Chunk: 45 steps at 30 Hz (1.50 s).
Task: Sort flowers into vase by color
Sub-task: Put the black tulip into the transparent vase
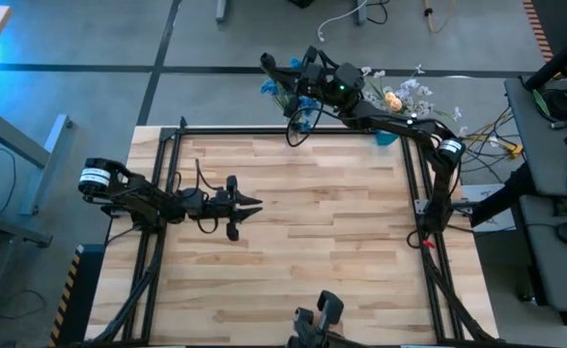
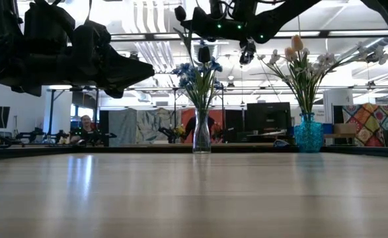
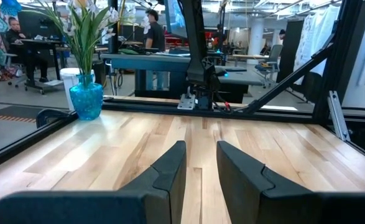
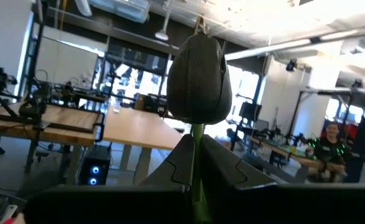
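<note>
My right gripper (image 1: 269, 65) is high over the table's far edge, above a clear vase (image 2: 201, 135) of blue-blossomed sprigs (image 2: 197, 71), and is shut on a flower with a dark closed head (image 4: 198, 78). A blue vase (image 2: 307, 134) to its right on the far edge holds white and pale orange flowers (image 2: 306, 59). My left gripper (image 1: 254, 204) hovers open over the left middle of the table and holds nothing. My right gripper pinches the dark-headed flower's green stem (image 4: 198, 130) between its two fingers (image 4: 176, 162), just below the head. The head stands past the fingertips, lifted clear of the table. Where the rest of the stem runs, I cannot tell.
A black metal frame (image 1: 409, 184) borders the wooden table (image 1: 302, 251). A dark camera mount (image 1: 320, 317) sits at the near edge. Both vases stand at the far edge. People sit and stand in the room beyond the table.
</note>
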{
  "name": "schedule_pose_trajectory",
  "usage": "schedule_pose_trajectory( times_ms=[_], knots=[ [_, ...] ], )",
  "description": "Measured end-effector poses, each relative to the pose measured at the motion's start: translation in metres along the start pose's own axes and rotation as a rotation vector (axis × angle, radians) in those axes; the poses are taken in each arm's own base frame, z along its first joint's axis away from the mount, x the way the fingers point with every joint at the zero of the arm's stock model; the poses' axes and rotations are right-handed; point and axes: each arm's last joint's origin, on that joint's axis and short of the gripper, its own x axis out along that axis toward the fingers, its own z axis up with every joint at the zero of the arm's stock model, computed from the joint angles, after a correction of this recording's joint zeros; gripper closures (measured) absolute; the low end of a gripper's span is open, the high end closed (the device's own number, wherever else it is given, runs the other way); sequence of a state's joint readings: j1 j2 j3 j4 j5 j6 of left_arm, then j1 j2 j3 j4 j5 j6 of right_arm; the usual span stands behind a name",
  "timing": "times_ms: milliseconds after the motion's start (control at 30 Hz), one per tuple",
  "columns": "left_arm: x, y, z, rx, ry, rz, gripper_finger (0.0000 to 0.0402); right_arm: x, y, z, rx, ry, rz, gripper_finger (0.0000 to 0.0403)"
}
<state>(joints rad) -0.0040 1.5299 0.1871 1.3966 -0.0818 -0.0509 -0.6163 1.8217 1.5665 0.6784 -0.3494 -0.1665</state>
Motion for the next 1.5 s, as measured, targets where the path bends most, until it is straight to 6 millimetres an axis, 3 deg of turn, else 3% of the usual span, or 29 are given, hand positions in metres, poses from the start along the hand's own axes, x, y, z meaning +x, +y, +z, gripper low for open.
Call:
schedule_pose_trajectory(
  times_ms=[833, 1500],
  knots=[
    [0.000, 0.000, 0.000, 0.000, 0.000, 0.000, 0.0326, -0.004, -0.006, -0.016, 0.034, 0.172, -0.131, 0.0386],
    [0.000, 0.000, 0.000, 0.000, 0.001, -0.005, 0.0326, -0.002, 0.001, -0.017, 0.005, 0.272, -0.113, 0.0271]
  ],
)
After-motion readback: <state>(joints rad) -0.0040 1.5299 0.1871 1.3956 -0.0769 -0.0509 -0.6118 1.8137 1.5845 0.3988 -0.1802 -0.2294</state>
